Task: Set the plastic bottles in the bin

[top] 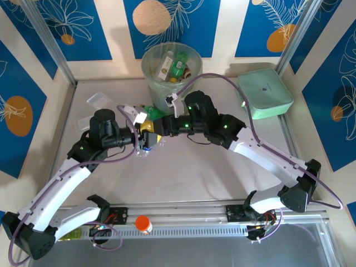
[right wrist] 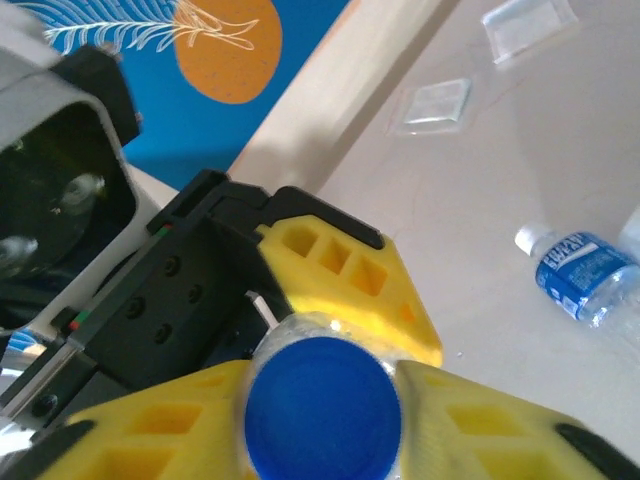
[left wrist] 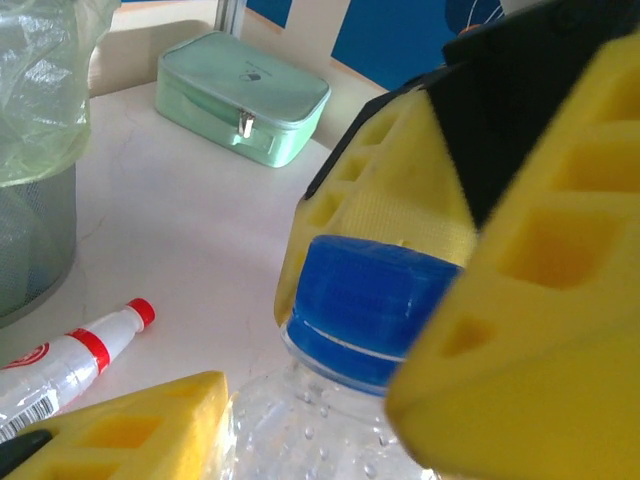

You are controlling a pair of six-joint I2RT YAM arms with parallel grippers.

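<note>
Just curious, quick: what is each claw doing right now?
Left gripper: closed on the blue-capped bottle, around its body.
Right gripper: closed on that bottle's blue cap.

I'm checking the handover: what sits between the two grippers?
The blue-capped bottle, seen in both wrist views: the right gripper pinches its cap, the left gripper grips below it.

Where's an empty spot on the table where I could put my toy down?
Biggest bare patch: the white table near the front, between the left arm and right arm. A smaller one lies between the mint-green lidded box and the right arm. Crowded: before the round grey-green bin, where both arms meet on a clear blue-capped bottle.
</note>
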